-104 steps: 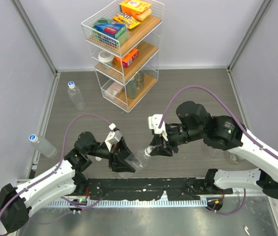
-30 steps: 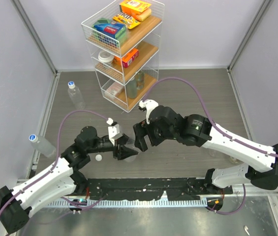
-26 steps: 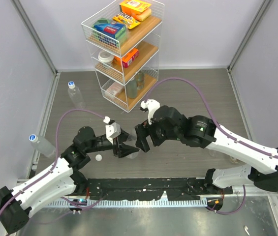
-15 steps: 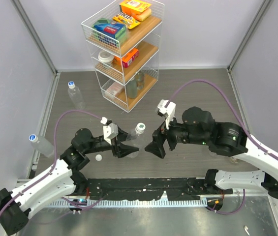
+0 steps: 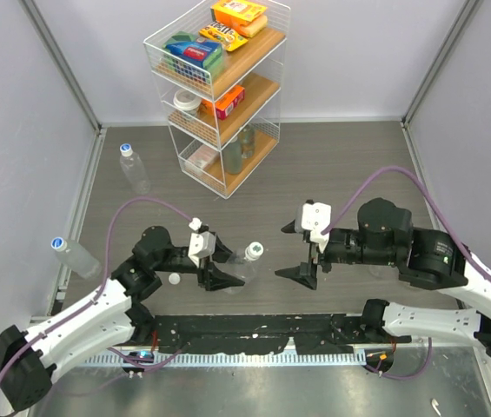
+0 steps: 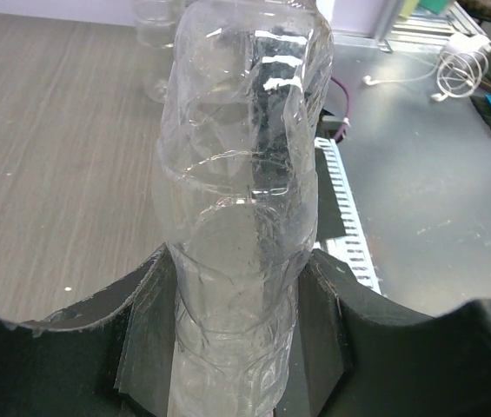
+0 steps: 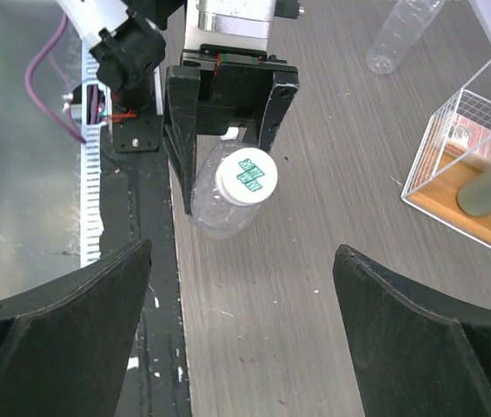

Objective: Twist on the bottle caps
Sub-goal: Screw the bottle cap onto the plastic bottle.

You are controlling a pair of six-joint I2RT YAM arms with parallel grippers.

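My left arm [image 5: 97, 308] stretches low from the tabletop's near edge toward its middle, left gripper [image 5: 228, 267] clamped around a bottle [image 5: 242, 266]. My right arm [image 5: 436, 256] mirrors it, right gripper [image 5: 295, 250] spread wide, holding nothing.

bottle [image 6: 241, 174] | top cut off at edge | base probably below frame

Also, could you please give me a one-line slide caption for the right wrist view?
Open right gripper faces the left gripper holding a clear plastic bottle topped with a round white cap.
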